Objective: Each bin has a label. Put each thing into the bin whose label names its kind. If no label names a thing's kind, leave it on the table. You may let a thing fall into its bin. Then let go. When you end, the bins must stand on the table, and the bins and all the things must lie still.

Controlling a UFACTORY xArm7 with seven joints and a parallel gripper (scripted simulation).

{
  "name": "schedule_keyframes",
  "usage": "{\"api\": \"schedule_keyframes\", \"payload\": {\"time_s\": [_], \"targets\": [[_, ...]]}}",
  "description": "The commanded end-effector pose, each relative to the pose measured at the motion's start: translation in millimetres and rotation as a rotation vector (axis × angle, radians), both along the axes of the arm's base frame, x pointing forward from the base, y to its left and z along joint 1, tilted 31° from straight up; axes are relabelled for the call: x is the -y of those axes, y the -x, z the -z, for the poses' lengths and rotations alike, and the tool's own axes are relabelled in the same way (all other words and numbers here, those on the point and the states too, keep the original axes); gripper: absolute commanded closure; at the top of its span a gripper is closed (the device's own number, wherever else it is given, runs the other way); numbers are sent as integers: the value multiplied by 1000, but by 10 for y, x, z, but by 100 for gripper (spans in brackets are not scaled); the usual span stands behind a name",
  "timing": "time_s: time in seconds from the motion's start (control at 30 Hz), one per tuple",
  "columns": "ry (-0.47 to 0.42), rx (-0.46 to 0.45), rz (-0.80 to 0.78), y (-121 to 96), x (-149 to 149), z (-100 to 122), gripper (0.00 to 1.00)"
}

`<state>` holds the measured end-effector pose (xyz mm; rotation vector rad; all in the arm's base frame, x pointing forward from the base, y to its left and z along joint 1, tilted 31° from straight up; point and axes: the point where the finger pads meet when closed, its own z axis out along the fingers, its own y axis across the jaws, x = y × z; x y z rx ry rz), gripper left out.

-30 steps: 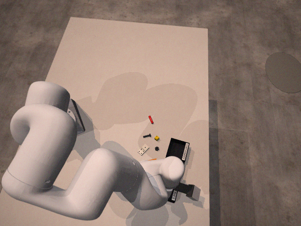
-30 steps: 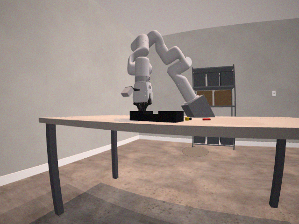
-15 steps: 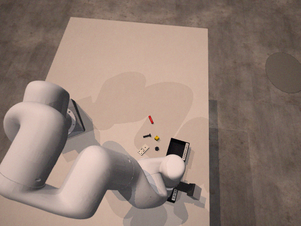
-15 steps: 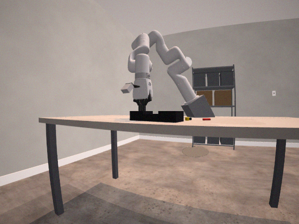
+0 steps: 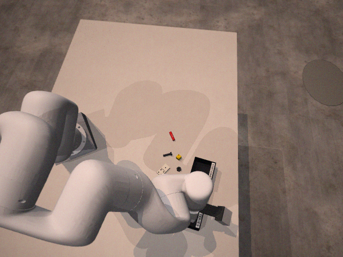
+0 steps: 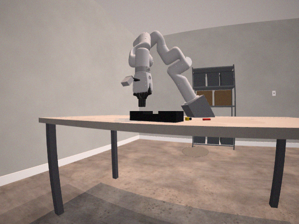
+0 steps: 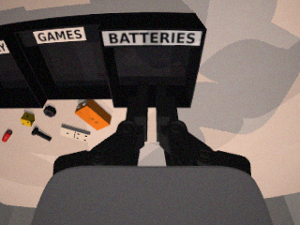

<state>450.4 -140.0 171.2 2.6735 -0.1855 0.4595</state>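
Three black bins stand in a row. In the wrist view I read the labels GAMES [image 7: 59, 36] and BATTERIES [image 7: 153, 37]; the third bin [image 5: 202, 167] is the stationery one. My gripper [image 7: 152, 94] hangs above the BATTERIES bin with its fingers shut, and I see a whitish block between them; it also shows in the exterior view [image 6: 142, 104]. On the table beside the bins lie a red stick [image 5: 172, 135], a black bolt [image 5: 167, 154], a yellow die [image 5: 178, 156], a small black round piece [image 5: 178, 168], a white domino [image 5: 163, 169] and an orange block [image 7: 93, 114].
My arm covers the games bin and most of the batteries bin in the top view. The bins [image 6: 156, 116] stand near the table's edge. The arm's base [image 5: 83, 135] is at the left. A shelf unit [image 6: 213, 89] stands behind the table.
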Motion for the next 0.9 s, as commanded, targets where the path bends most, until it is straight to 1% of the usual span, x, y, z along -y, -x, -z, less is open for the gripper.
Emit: {"api": "schedule_keyframes", "payload": {"time_s": [0.0,0.17,0.67,0.87], "targets": [[0,1,-1,19,-34,-72,93],[0,1,-1,19,-34,-72,93],[0,1,-1,-201,-706,186,93],[0,1,-1,-229,-789,218,93]]}}
